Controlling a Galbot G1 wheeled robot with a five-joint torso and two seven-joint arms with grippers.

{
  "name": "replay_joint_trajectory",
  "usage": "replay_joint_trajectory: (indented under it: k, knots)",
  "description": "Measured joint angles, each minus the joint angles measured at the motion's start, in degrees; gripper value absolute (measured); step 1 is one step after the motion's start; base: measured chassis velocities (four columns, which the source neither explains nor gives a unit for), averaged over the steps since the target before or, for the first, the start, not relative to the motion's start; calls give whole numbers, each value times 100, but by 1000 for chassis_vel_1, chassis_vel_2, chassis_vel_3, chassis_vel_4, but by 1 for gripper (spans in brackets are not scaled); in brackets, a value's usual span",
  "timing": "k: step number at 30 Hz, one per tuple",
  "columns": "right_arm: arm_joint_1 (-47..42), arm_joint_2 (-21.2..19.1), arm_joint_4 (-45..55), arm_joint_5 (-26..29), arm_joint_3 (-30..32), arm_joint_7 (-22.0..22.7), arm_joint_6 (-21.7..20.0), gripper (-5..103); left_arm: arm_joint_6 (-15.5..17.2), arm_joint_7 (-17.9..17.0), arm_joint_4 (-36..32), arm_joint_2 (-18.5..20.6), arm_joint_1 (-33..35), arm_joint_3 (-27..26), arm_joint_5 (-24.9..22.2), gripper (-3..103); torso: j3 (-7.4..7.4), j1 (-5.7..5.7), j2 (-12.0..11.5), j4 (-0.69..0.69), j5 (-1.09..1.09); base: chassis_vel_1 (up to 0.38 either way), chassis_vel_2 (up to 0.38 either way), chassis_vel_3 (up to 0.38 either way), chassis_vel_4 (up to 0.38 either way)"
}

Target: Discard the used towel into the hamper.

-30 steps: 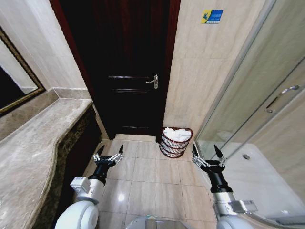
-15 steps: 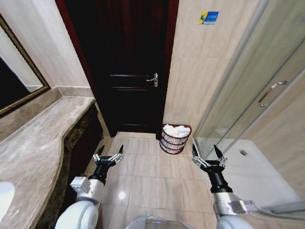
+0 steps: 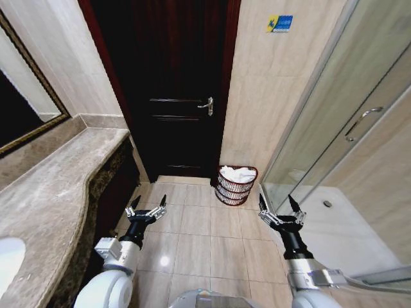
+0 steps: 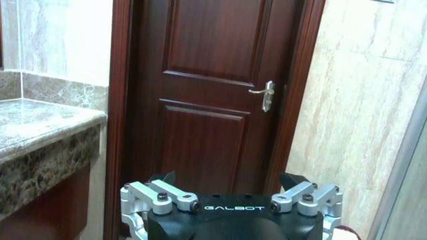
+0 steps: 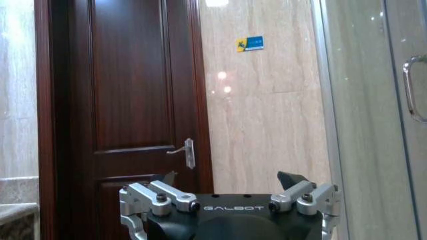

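head view shows the hamper (image 3: 236, 185) on the floor just right of the dark door (image 3: 176, 90), white towel (image 3: 236, 174) heaped inside. left gripper (image 3: 147, 206) and right gripper (image 3: 280, 208) hang spread wide, holding nothing. towel looks soft, light; pinch a fold.

The hamper (image 3: 236, 186) hides most of the towel (image 3: 236, 174) inside it.
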Motion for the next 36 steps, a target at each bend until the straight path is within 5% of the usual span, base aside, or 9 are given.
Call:
replay_joint_trajectory:
  k: [36]
  knots:
    - [-1, 0, 0, 0, 0, 0, 0, 100, 0, 0, 0, 0, 1, 0, 0, 100, 0, -1, 1, 0, 0, 0, 0, 0, 0]
